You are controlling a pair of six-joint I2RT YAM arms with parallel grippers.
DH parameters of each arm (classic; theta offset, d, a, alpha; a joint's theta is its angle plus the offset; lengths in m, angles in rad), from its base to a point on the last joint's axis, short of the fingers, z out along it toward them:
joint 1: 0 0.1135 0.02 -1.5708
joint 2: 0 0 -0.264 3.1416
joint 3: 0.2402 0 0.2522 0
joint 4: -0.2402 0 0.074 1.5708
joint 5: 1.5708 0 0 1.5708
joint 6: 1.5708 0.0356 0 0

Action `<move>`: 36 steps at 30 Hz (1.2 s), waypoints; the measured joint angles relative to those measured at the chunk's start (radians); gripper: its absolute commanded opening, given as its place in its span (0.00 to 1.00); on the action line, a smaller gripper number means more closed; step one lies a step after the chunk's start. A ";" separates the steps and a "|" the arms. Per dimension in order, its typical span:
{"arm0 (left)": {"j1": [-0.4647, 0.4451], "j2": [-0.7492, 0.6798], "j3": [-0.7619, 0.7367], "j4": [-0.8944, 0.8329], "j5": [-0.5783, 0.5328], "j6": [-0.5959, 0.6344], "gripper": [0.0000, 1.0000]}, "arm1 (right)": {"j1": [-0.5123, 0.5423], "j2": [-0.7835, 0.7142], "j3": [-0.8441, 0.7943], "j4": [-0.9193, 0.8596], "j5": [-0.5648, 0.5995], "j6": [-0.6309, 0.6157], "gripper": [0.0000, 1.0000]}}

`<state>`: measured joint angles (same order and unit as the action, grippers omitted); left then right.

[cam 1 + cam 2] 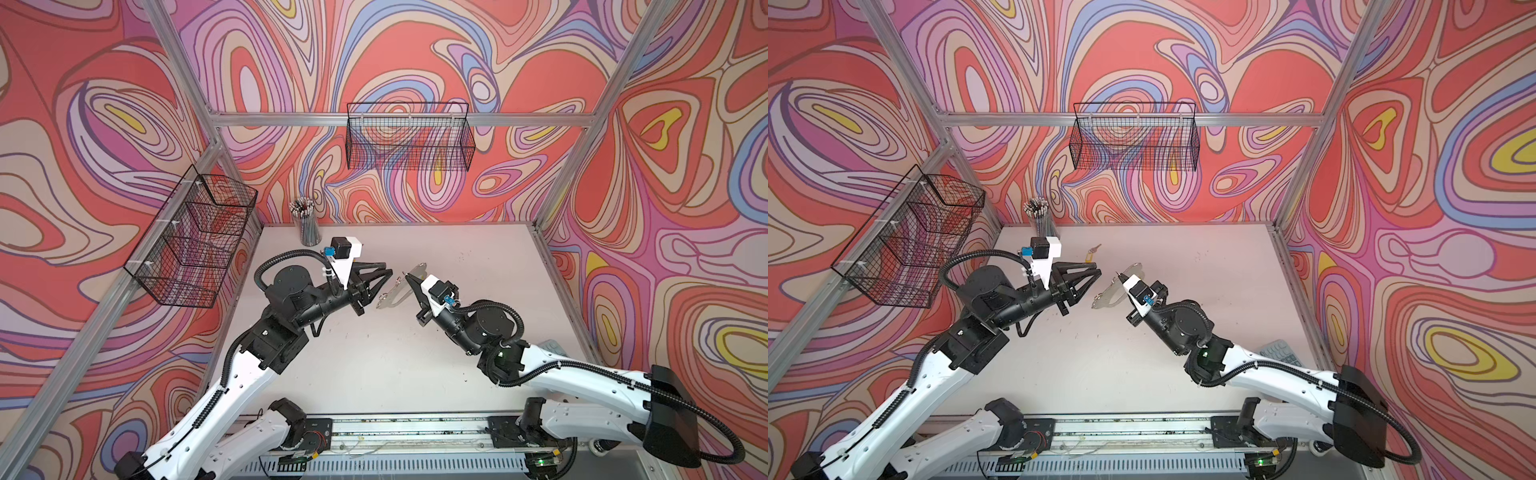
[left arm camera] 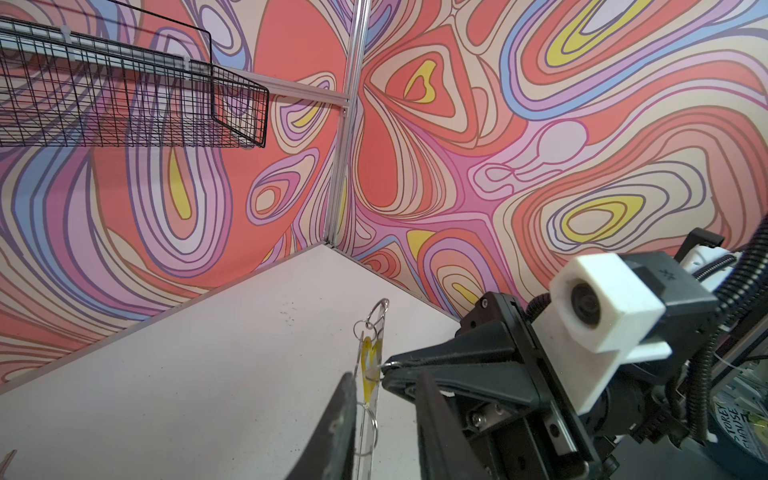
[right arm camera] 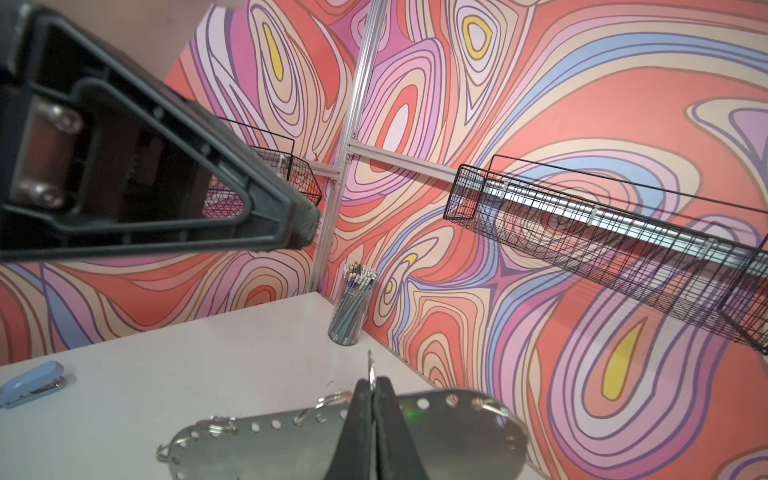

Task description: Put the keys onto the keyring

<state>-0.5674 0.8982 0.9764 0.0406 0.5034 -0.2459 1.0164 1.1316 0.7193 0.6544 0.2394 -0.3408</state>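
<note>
Two arms in glossy white shells, left arm, right arm, black cylindrical joint housings, ribbed black cable conduits, white wrist camera block with round dark lens, small blue connector, black triangular open-framed fingers, silver screws, green indicator light

Keyring in right pincer — key beyond

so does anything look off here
The flat silvery-grey metal keyring plate is tilted up on edge, the right claw pinching just one small wire ring. A yellow-tagged silver key lies apart on the white table.
</note>
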 measured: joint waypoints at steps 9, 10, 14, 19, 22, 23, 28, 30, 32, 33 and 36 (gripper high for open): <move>0.000 -0.001 0.000 0.026 0.045 -0.025 0.28 | -0.109 -0.079 -0.053 0.138 -0.251 0.238 0.00; 0.000 -0.001 0.000 0.037 0.054 -0.032 0.28 | -0.149 -0.081 -0.056 0.169 -0.297 0.289 0.00; 0.000 0.000 -0.005 0.092 0.095 -0.067 0.29 | -0.251 -0.068 -0.060 0.264 -0.428 0.445 0.00; 0.000 0.025 -0.006 0.168 0.161 -0.114 0.30 | -0.298 -0.008 -0.057 0.382 -0.587 0.616 0.00; 0.000 0.050 -0.006 0.197 0.190 -0.133 0.30 | -0.309 0.039 -0.050 0.427 -0.651 0.690 0.00; 0.000 0.058 -0.006 0.204 0.196 -0.136 0.30 | -0.309 0.052 -0.048 0.441 -0.667 0.710 0.00; 0.000 0.093 -0.006 0.246 0.233 -0.163 0.30 | -0.310 0.102 -0.030 0.501 -0.731 0.793 0.00; 0.000 0.101 -0.006 0.255 0.241 -0.170 0.30 | -0.311 0.112 -0.023 0.523 -0.749 0.817 0.00; 0.000 0.107 -0.006 0.260 0.246 -0.171 0.30 | -0.311 0.121 -0.013 0.543 -0.763 0.838 0.00; 0.000 0.110 -0.006 0.262 0.249 -0.172 0.30 | -0.311 0.124 -0.011 0.553 -0.768 0.848 0.00; 0.000 0.113 -0.006 0.265 0.255 -0.174 0.30 | -0.311 0.126 -0.010 0.570 -0.781 0.863 0.00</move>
<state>-0.5674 1.0107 0.9707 0.3054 0.7582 -0.4198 0.7052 1.2572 0.7090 1.2240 -0.5419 0.5217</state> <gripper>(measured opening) 0.298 0.047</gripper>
